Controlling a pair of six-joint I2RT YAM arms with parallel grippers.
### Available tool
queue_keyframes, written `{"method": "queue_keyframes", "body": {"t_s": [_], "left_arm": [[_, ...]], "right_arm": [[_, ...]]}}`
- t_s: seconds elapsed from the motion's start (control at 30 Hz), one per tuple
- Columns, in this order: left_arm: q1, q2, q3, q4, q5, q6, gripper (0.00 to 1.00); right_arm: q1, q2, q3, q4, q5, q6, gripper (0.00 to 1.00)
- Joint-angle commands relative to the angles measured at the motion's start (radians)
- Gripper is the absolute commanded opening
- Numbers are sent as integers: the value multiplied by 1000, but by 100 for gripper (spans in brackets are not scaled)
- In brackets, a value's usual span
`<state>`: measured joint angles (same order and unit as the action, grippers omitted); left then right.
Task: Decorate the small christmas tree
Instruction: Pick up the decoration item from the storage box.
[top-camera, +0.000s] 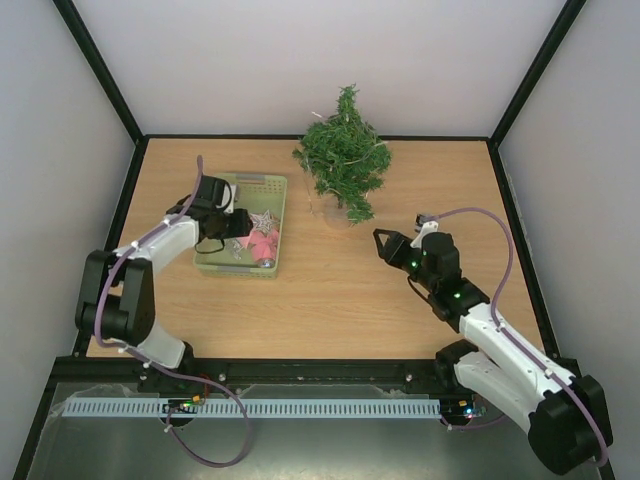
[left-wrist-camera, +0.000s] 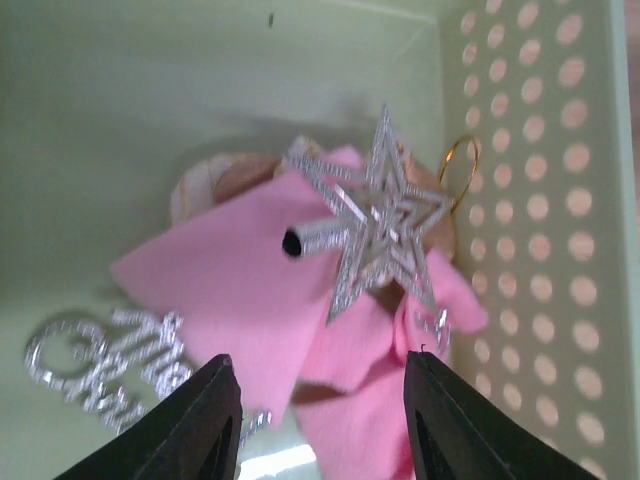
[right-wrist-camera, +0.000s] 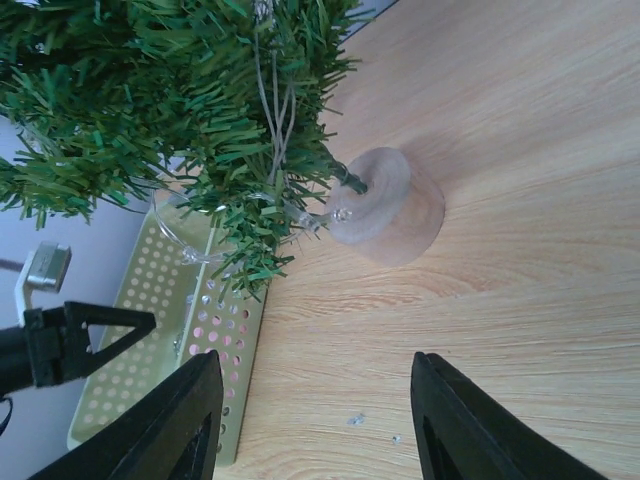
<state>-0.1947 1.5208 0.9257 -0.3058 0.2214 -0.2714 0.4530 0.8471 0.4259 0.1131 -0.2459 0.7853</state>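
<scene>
— How's the room, L to R?
— Table (top-camera: 330, 300) is boxed in by a black frame (top-camera: 200, 137) w/ pale walls (top-camera: 60, 150) on three sides. Left arm (top-camera: 160, 240) sits close to the left rail. The basket (top-camera: 262, 182) lies left of centre, w/ bare wood in front of it. The small christmas tree (top-camera: 345, 160) stands at the back, about mid-table, just right of the basket's far corner & nearly at the back rail. Open wood to its right, out to the right rail.
— Anything hard to see?
— From above, the basket's contents are half under the left gripper (left-wrist-camera: 318, 358). Its wrist cam shows a silver star (left-wrist-camera: 380, 215) on pink felt (left-wrist-camera: 230, 290), a glitter script word (left-wrist-camera: 100, 365) cut off by a finger, and a gold ring (left-wrist-camera: 458, 165) partly behind the star. Sth tan under the felt, can't tell what. The tree's clear plastic base (right-wrist-camera: 390, 205) is mostly under branches from above.
— Grippers?
— Left gripper: fingers spread wide over the felt inside the basket, nothing btwn them. Right gripper (right-wrist-camera: 317, 357): spread too, empty, above bare wood near the clear plastic base, not touching it.
</scene>
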Motion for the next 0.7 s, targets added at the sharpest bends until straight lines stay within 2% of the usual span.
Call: {"method": "queue_keyframes", "body": {"t_s": [0.0,0.2,0.47,0.67], "left_arm": [[12,98,72,61,9,-30,47],[24,193,96,119,32,-54,47],[23,238,111,180,75,-75,45],[24,288,140,171,94,-88,38]], "right_arm": [[7,-40,38,-94,20,-71,50],[7,-65,38,-99,-1,-80,50],[7,-41,26,-69,-28,-94,49],[7,-41,22,-36,-49,-66,49]]}}
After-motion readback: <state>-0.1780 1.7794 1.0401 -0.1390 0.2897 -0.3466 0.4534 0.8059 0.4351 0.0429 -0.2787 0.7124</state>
